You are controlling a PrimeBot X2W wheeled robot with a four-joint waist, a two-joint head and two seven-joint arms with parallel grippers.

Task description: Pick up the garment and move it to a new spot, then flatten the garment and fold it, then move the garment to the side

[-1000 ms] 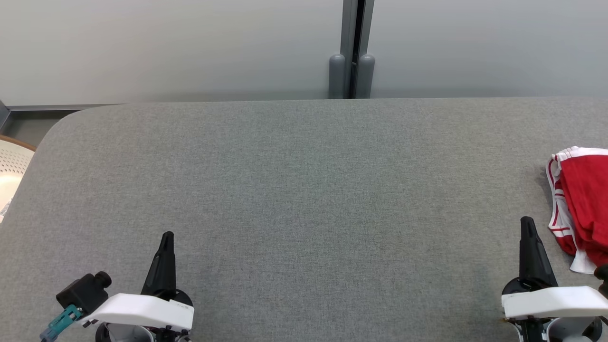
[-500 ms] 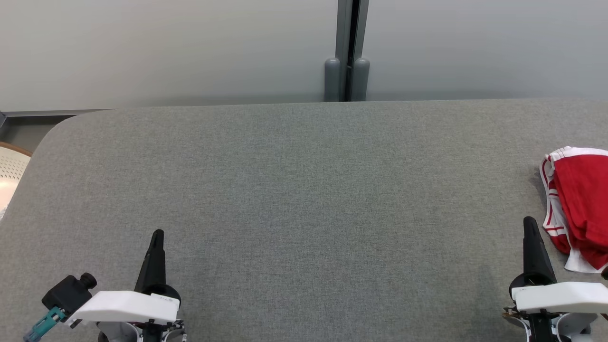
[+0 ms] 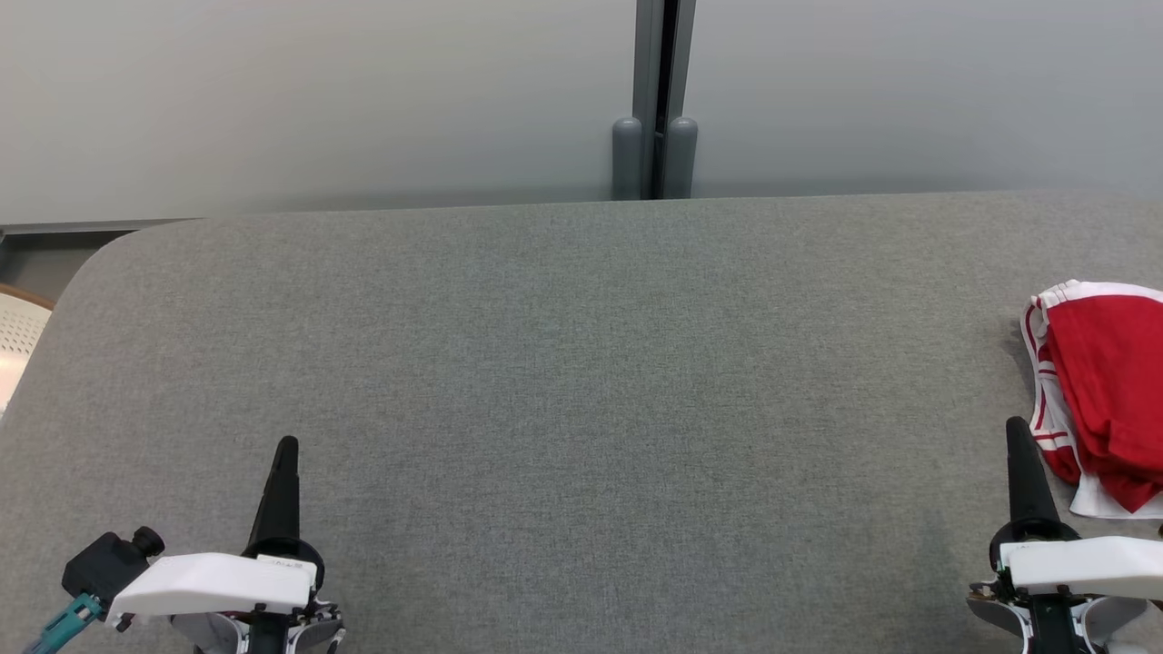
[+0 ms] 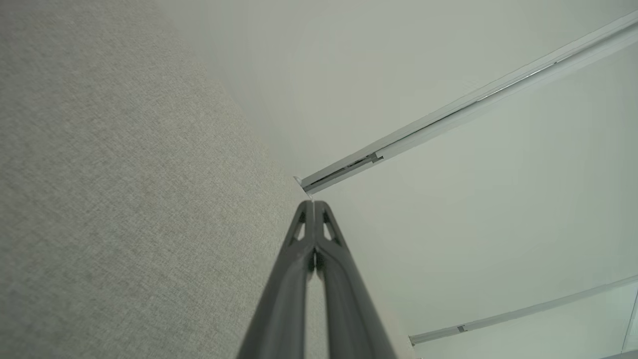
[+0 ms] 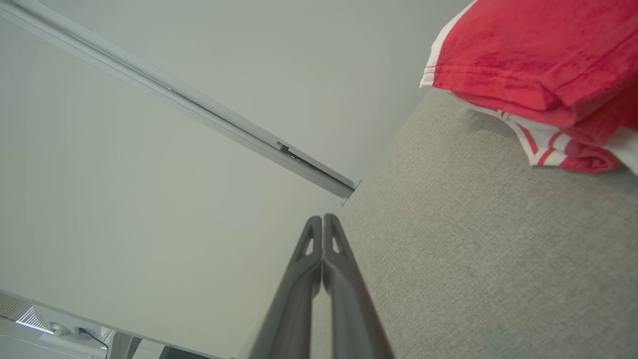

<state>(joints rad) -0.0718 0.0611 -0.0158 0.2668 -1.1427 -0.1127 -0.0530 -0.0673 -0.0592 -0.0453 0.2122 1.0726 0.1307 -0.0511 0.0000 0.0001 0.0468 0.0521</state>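
- Head view: grey fabric-covered table (image 3: pixel 581 363), spanning most of the frame. Far edge runs straight below a pale wall (image 3: pixel 318 100); far-left corner is rounded.
- Head view: past that left corner, a pale perforated object with a brown rim (image 3: pixel 16 331), cut by the frame. Cannot tell whether it is a basket, nor what it holds.
- Head view: a grey post (image 3: pixel 656 91) splits the wall behind the far edge, with two rounded grey caps at its foot.
- Head view: garment (image 3: pixel 1104 381), red with white red-striped trim, bunched at the table's right side and cut by the frame edge.
- Head view: left gripper (image 3: pixel 285 447) at lower left, fingers pressed together, holding nothing. Open table ahead of it and to its right.
- Head view: right gripper (image 3: pixel 1016 427) at lower right, fingers together, holding nothing. Its tip is just beside the garment's near-left hem; no contact seen. The wide middle of the table lies between the two grippers.
- Left wrist view: left gripper (image 4: pixel 314 204) with its fingers meeting at the tips. Bare table (image 4: pixel 124 199) on the left, its edge running diagonally; a metal rail (image 4: pixel 448 114) crosses the wall beyond.
- Right wrist view: right gripper (image 5: pixel 323 218) closed tip to tip, nothing between. Garment (image 5: pixel 523 60) in the upper right, folded over itself, lying on the table (image 5: pixel 473 249) near its edge, apart from the fingers.
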